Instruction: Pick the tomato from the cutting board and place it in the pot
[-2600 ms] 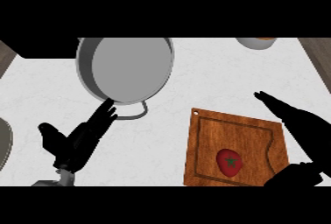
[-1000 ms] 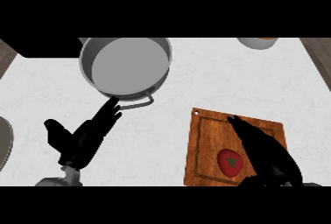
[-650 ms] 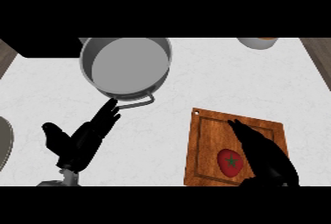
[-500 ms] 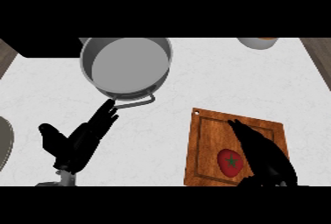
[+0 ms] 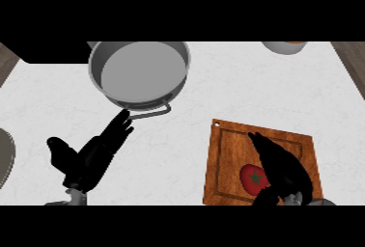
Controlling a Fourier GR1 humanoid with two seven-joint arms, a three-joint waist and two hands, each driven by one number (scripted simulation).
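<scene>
My right hand [image 5: 281,166] sits over the wooden cutting board [image 5: 231,159], fingers [image 5: 265,147] stretched straight and pointing toward the board's far-left side, thumb [image 5: 262,198] swung down near the lower edge of the view. The fingers are spread out flat, not curled on anything. The tomato [image 5: 253,176] lies on the board just to the left of my palm, in the near part of the board, green stem star facing up. The hand's edge seems to meet the tomato's right side, though from this angle I can't tell whether it truly touches or only overlaps it in view.

The board lies on the white marbled desk [image 5: 235,87], with a small hole at its far-left corner.

My left hand [image 5: 92,154] is well to the left, open too, fingers straight and pointing up and to the right, thumb out to the left. Its fingertips [image 5: 124,116] overlap the left end of the pot's loop handle [image 5: 153,112] in view. The grey pot [image 5: 140,72] stands at the far side of the desk, well apart from the board. A small bowl [image 5: 284,47] shows at the top right edge, and a curved grey rim [image 5: 6,159] at the left edge.
</scene>
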